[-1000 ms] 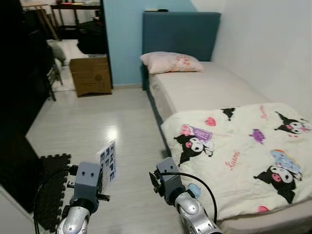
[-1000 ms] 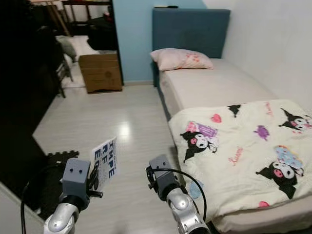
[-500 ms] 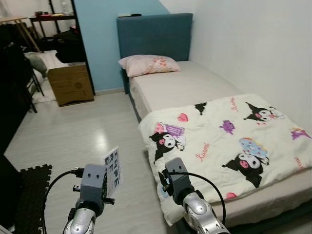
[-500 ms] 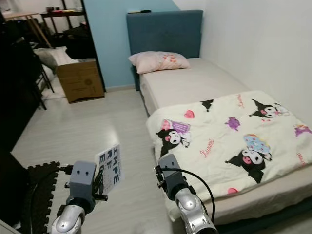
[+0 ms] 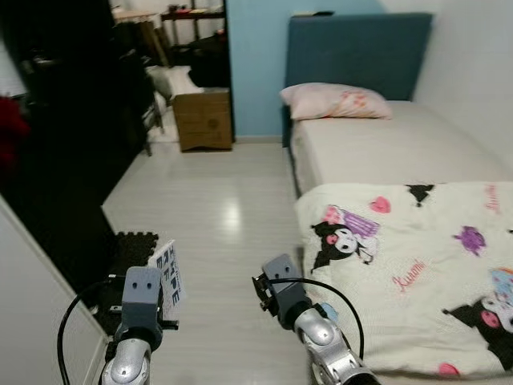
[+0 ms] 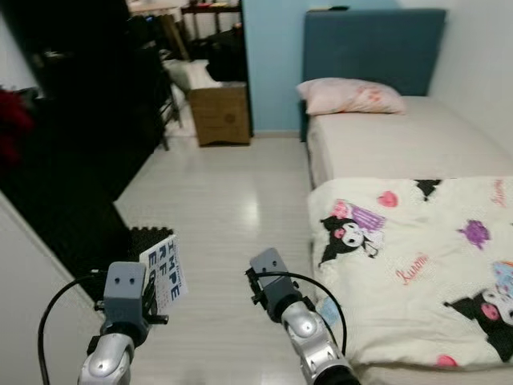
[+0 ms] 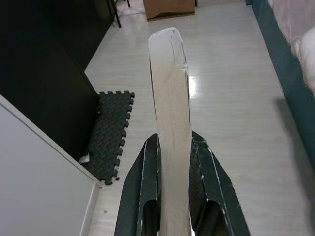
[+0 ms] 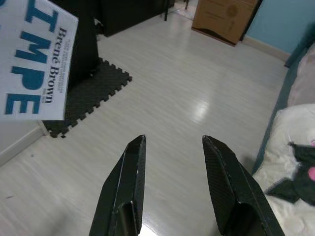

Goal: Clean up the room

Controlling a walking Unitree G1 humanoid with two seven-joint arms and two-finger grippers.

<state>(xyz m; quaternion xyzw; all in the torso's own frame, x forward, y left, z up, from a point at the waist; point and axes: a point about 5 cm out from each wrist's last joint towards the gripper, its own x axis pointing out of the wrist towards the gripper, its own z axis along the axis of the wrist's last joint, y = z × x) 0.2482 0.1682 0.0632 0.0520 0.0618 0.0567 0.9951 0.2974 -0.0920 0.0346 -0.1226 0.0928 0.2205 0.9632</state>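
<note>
While a tall dark cabinet (image 5: 56, 120) fills the far left of the room, a black foam mat (image 5: 128, 261) lies on the pale floor (image 5: 216, 216) at its foot, beside a white panel (image 5: 32, 313) in the near corner. Above the mat's near edge hovers the left gripper (image 7: 172, 187), its two black fingers (image 7: 147, 196) pressed against both faces of a book (image 7: 170, 113), which stands upright between them, edge-on to the wrist camera. From the head views the book's white cover (image 6: 164, 273) shows blue block lettering, and the right wrist view catches the same cover (image 8: 32, 59) with an author's name printed along it.

Further back, a brown cardboard box (image 5: 203, 120) sits on the floor against the blue wall (image 5: 256, 64), near dark furniture (image 5: 192, 32) in the room beyond.

Toward the middle, the right gripper (image 8: 179, 167) hangs over bare floor just beside the bed, its fingers (image 8: 125, 187) spread well apart and holding nothing.

To the right stands the bed (image 5: 385, 144) with a teal headboard (image 5: 357, 52). A pink pillow (image 5: 333, 100) rests at its head on the bare mattress, and a cream blanket (image 5: 417, 265) printed with black-and-white cartoon characters, hearts and pink script covers the near part, draping over the bed's edge close to the right arm (image 5: 321, 345).
</note>
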